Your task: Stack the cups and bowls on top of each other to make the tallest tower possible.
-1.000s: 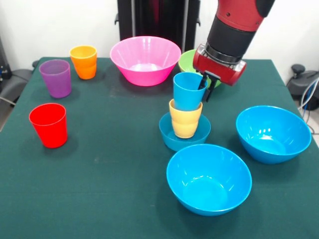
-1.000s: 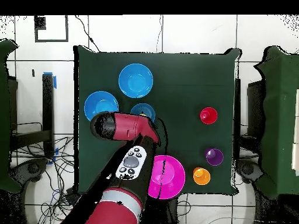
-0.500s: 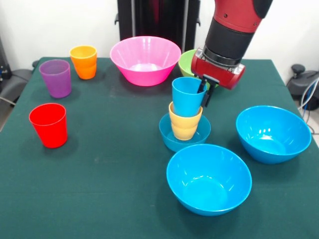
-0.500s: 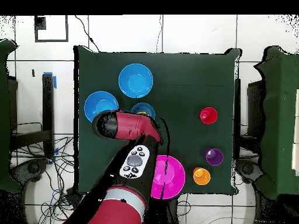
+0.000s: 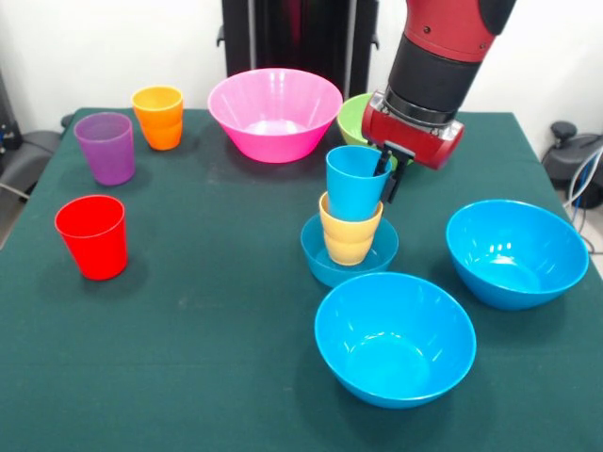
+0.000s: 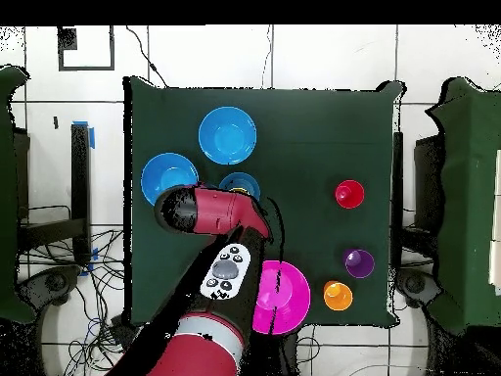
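Red and black Sawyer arm (image 5: 443,56)

Glossy red round shells alternate with a black cylinder band; the wrist ends in a red block carrying a thin black claw (image 5: 386,169). From above, a pale grey oval button pad (image 6: 226,272) with dark keys sits on the arm.

Dark green cloth-covered table (image 5: 188,377) fills front view. Behind it: white wall (image 5: 94,47), black upright column (image 5: 283,38). Black office chair (image 5: 24,151) at one side, grey equipment with cables (image 5: 575,160) at other. Overhead: white tiled floor (image 6: 323,59), tangled cables (image 6: 59,274), blue tape piece (image 6: 92,134) on black strip.
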Controlling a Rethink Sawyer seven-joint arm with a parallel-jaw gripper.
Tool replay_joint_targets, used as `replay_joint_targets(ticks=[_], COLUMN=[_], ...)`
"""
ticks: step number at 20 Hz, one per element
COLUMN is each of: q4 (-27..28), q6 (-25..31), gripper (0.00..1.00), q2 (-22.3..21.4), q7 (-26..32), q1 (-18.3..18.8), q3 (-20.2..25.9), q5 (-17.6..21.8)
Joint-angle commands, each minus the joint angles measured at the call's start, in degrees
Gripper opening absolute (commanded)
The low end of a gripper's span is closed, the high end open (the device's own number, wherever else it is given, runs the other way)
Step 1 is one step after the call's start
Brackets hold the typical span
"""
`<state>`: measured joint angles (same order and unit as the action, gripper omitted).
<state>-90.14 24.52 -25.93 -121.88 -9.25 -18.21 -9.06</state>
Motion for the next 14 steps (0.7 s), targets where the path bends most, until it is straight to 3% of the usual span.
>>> replay_joint_targets(ticks=[1,14], q4=[-0.18,3.53], q6=[-1.69,1.71], gripper=[0.00,0.00], q2=[1.82,1.98], q7=[-5.32,-0.11], q1=[0.33,2.02], q3=[6.67,8.41], q5=[0.65,2.44])
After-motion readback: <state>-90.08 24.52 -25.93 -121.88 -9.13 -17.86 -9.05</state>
